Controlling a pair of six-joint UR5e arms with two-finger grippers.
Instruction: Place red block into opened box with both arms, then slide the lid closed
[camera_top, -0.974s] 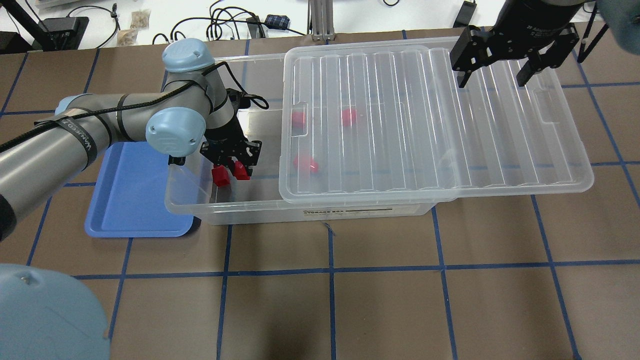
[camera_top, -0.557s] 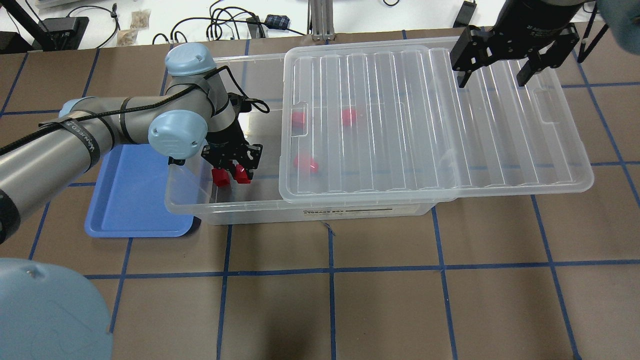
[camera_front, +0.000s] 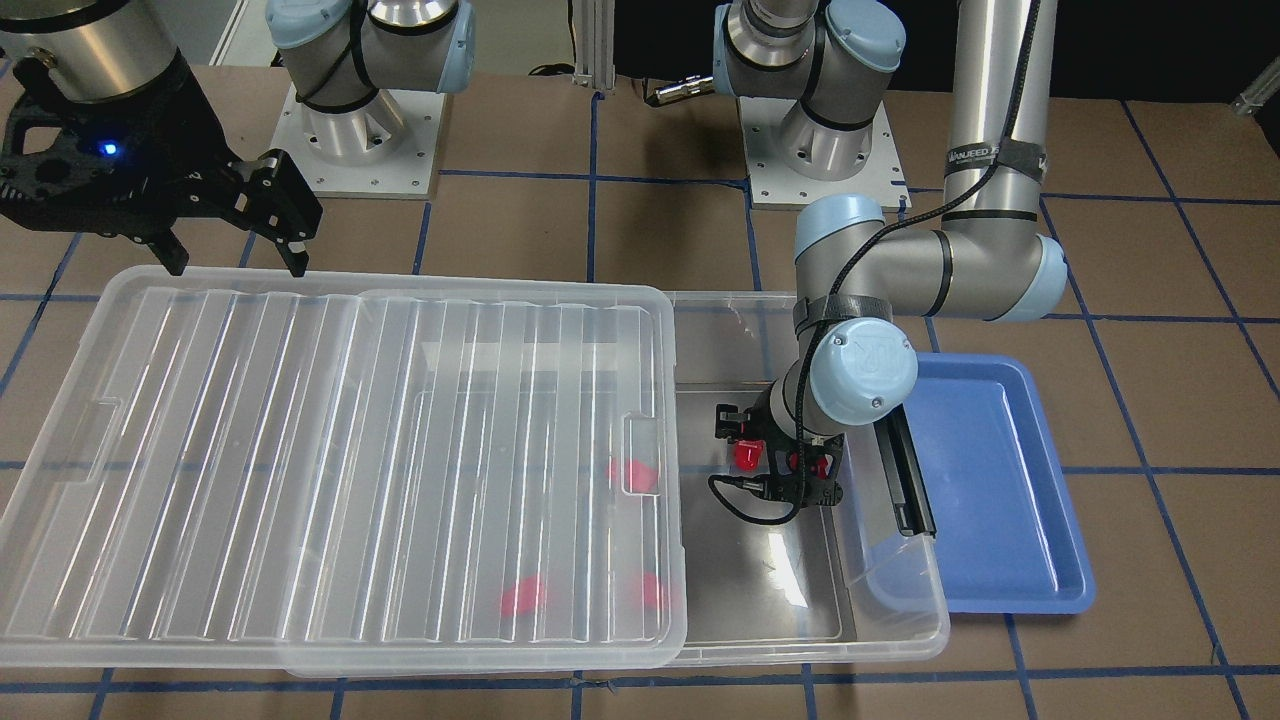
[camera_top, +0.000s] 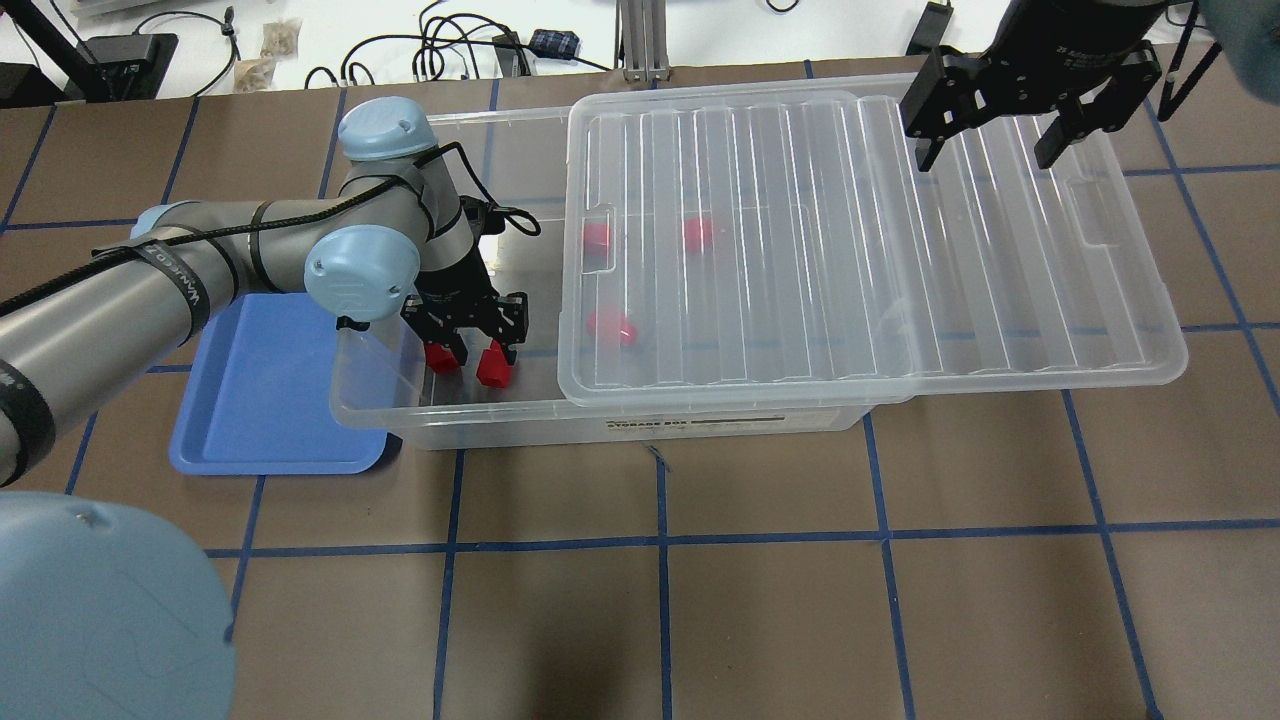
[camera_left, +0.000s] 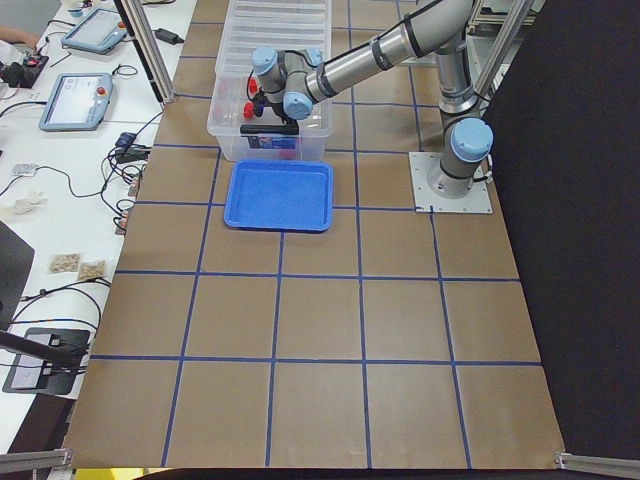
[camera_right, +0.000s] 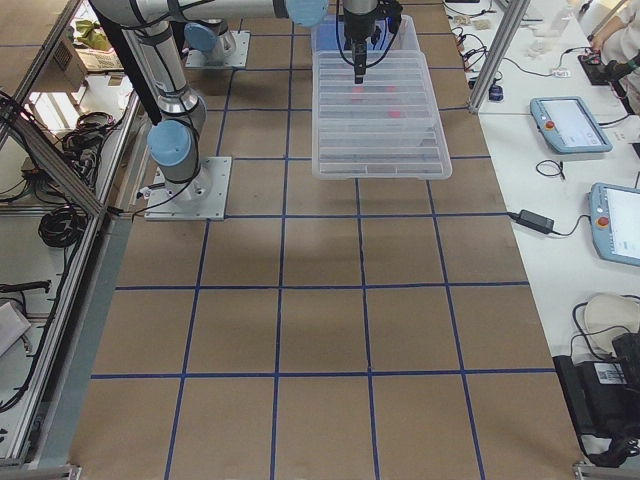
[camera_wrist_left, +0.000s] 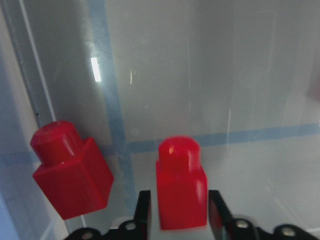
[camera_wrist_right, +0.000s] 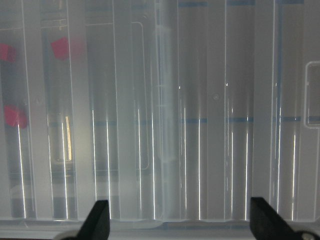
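The box (camera_top: 640, 425) carries a label on its near wall, too small to read. Five red blocks show. One red block (camera_wrist_left: 181, 187) sits between the left gripper (camera_top: 468, 350) jaws, narrowly parted, inside the box's uncovered end; a second block (camera_wrist_left: 72, 175) lies just beside; three (camera_top: 612, 327) under the lid (camera_top: 870, 230). The blue tray (camera_top: 260, 400) lies left. The right gripper (camera_top: 990, 150) hangs wide open, empty, over the lid's far edge.

four room views, two wrist close-ups
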